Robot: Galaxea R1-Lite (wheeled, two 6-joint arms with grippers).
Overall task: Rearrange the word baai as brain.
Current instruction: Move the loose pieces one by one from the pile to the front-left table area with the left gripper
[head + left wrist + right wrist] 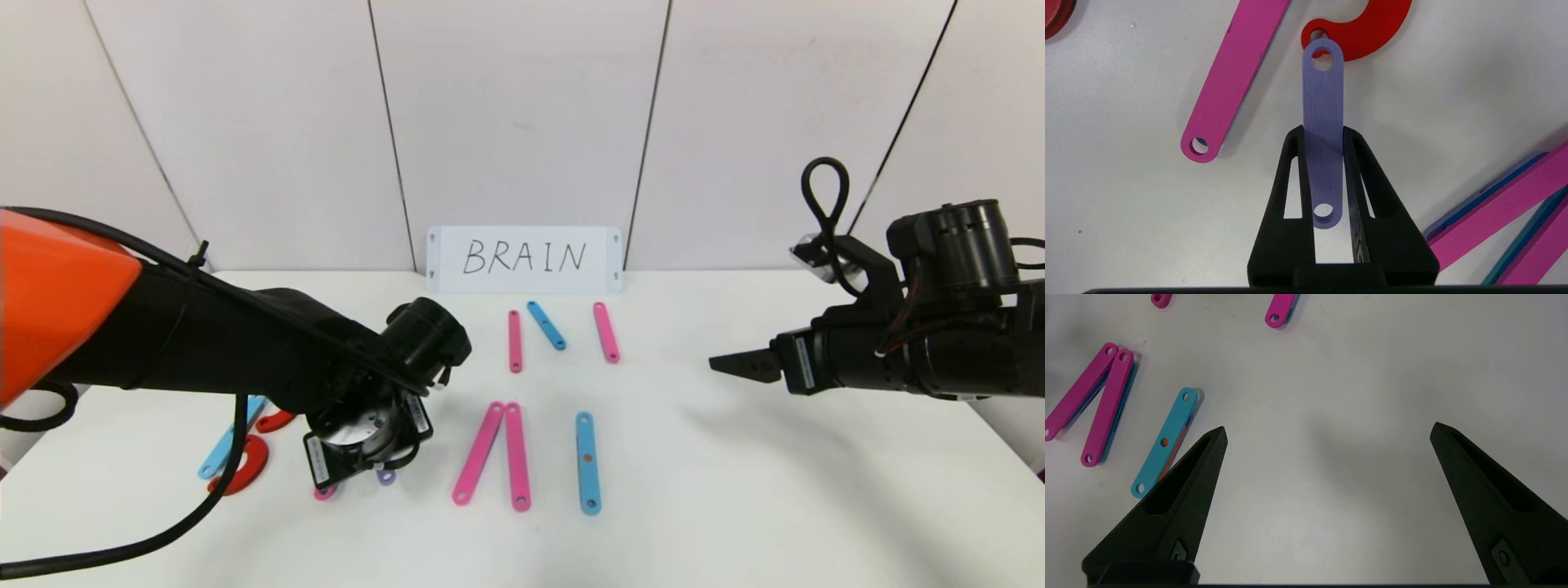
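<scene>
Left hand (1323, 134), low over the near-left part of the white table (735, 490), its two black fingers (1290, 183) clamped on the edges of a short flat purple plastic strip (1323, 106) with a hole at each end. The strip's far end overlaps the tip of a red C-shaped plastic curve (1372, 28); a pink holed strip (1229, 77) lies just beside it, apart. In the head view only the ends of the purple and pink pieces show beneath the hand (the arm hides the rest). Farther left lie a second red curve (245, 469) and a light blue strip (224, 449). Toward the table's middle, two long pink strips (498, 453) meet at their far ends as an inverted V; a blue strip with an orange-backed centre hole (588, 461) lies near them, apart. Beyond these, a pink strip (514, 340), a slanted blue strip (546, 325) and another pink strip (606, 331) lie before the white card lettered "BRAIN" (524, 259). Right hand (739, 365) hovers over the right side of the table, fingers wide apart and holding nothing.
</scene>
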